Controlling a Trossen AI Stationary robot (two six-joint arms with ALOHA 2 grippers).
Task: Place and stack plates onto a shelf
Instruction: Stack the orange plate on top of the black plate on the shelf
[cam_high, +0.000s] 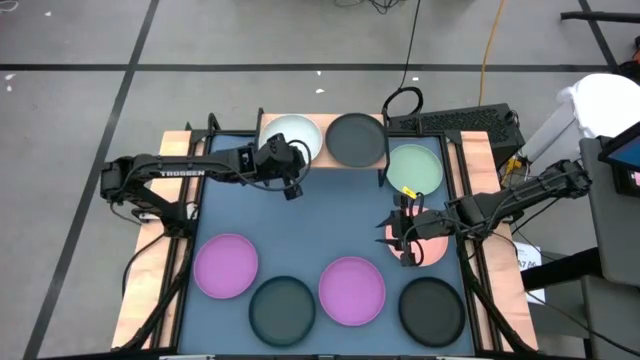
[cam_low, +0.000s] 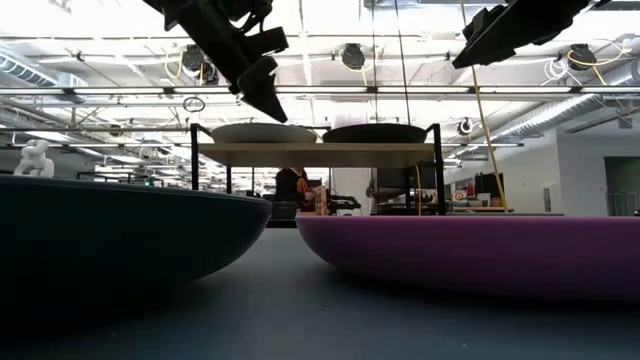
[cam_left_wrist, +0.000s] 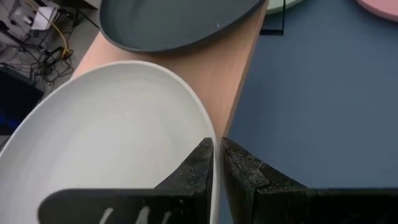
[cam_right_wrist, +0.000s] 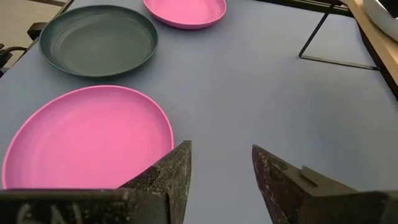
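High view: the shelf (cam_high: 322, 124) carries a white plate (cam_high: 291, 137) and a charcoal plate (cam_high: 356, 139); a mint plate (cam_high: 415, 168) lies beside it. The left gripper (cam_high: 292, 186) sits at the white plate's rim; the right gripper (cam_high: 405, 250) is above the pink plate (cam_high: 432, 250). Low view: both shelved plates rest side by side on the board. Left wrist view: fingers (cam_left_wrist: 198, 168) nearly closed, straddling the white plate's edge; whether they grip it cannot be told. Right wrist view: fingers (cam_right_wrist: 171, 168) spread apart, empty, over the pink plate's rim.
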